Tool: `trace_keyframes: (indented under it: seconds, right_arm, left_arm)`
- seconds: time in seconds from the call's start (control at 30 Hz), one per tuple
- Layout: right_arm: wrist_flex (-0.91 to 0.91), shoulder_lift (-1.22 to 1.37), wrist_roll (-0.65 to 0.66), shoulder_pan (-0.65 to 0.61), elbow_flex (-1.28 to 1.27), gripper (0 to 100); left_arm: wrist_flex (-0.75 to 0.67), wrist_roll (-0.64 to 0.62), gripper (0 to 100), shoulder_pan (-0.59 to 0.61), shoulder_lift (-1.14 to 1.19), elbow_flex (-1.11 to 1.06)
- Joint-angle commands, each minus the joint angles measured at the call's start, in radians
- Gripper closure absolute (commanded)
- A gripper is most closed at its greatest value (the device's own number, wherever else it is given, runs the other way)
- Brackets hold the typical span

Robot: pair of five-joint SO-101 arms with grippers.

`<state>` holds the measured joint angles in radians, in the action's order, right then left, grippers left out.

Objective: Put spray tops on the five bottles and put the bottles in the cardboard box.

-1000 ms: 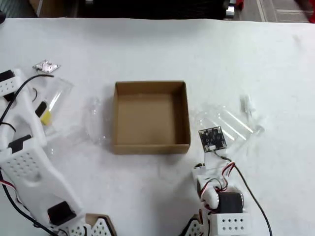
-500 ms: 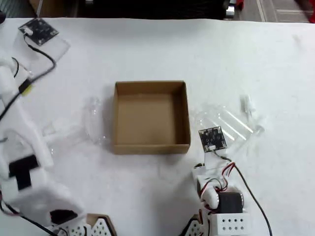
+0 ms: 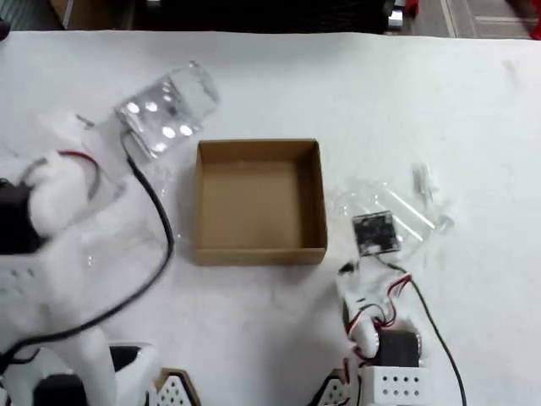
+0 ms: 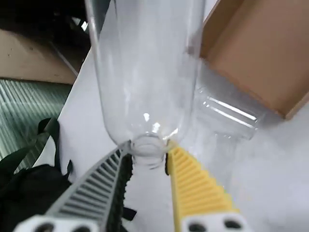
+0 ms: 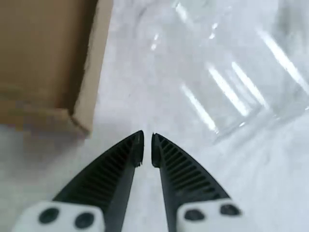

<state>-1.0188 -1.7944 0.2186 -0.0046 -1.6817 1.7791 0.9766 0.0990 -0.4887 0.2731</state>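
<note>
Putting bottles into the box looks to be the step in hand. Your left pincer (image 4: 148, 154) is clamped on the neck of a clear bottle (image 4: 145, 72), which hangs in the air off the far left corner of the cardboard box (image 3: 254, 203). Its mouth is bare, with no spray top on it, and the box has nothing in it. Your right pincer (image 5: 147, 145) is closed on nothing, low over the bench (image 3: 338, 85) just off the box's near right corner. Loose bottles (image 5: 231, 82) lie to the right of the box. A small white piece (image 3: 423, 179) farther right of the box may be a spray top, but it is too small to be sure. Next, you would need the left pincer to bring the held bottle over the box, lower it, and open. The left grip sits close to the mouth.
</note>
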Motion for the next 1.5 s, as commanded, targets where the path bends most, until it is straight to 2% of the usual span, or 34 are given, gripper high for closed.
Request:
trace_keyframes:
  seconds: [0.0, 0.13, 0.2, 0.33, 0.5, 0.6, 0.7, 0.77, 0.83, 0.9, 0.97, 1.13, 1.2, 1.27, 1.33, 1.47]
  right_arm:
    - [0.323, -0.01, 0.008, 0.101, 0.026, 98.2]
    - [0.51, -0.01, 0.026, 0.189, 0.098, 98.1]
    - [0.518, -0.01, 0.112, 0.188, 0.14, 98.1]
    - [0.426, -0.01, 0.451, 0.122, 0.249, 98.0]
    - [0.288, -0.012, 0.901, 0.013, 0.456, 98.0]
    - [0.18, -0.012, 1.112, -0.036, 0.563, 94.5]
    - [0.127, -0.013, 1.149, -0.033, 0.621, 87.8]
    - [0.094, -0.013, 1.149, 0.047, 0.647, 85.1]
    - [0.084, -0.012, 1.129, 0.136, 0.652, 86.5]
    - [0.085, -0.012, 0.996, 0.159, 0.657, 93.2]
    - [0.09, -0.012, 0.802, 0.182, 0.68, 99.0]
    - [0.082, -0.008, 0.204, 0.303, 0.824, 98.1]
    - [0.084, -0.008, 0.018, 0.305, 0.885, 98.2]
    - [0.088, -0.008, -0.121, 0.257, 0.936, 98.2]
    - [0.085, -0.008, -0.218, 0.154, 0.967, 98.2]
    - [0.09, -0.008, -0.25, -0.14, 0.947, 97.8]
  left_arm:
    - [-0.002, -0.164, 98, -0.15, -0.059, -0.029]
    - [-0.006, -0.295, 98, -0.217, -0.044, -0.034]
    - [-0.002, -0.353, 98, -0.245, -0.042, -0.034]
    - [-0.005, -0.353, 98, -0.308, -0.036, -0.034]
    - [-0.011, -0.175, 98, -0.36, -0.035, -0.023]
    - [-0.057, -0.144, 98, -0.354, -0.033, -0.025]
    - [-0.081, -0.199, 98, -0.352, -0.035, -0.035]
    - [-0.081, -0.261, 98, -0.358, -0.039, -0.035]
    - [-0.087, -0.344, 98, -0.357, -0.042, -0.034]
    - [-0.091, -0.404, 98, -0.354, -0.044, -0.034]
    - [-0.103, -0.425, 98, -0.352, -0.041, -0.035]
    - [-0.109, -0.425, 98, -0.337, -0.044, -0.146]
    - [-0.115, -0.427, 98, -0.337, -0.044, -0.226]
    - [-0.147, -0.43, 98, -0.332, -0.045, -0.311]
    - [-0.199, -0.431, 98, -0.331, -0.05, -0.393]
    - [-0.374, -0.535, 98, -0.34, -0.111, -0.559]
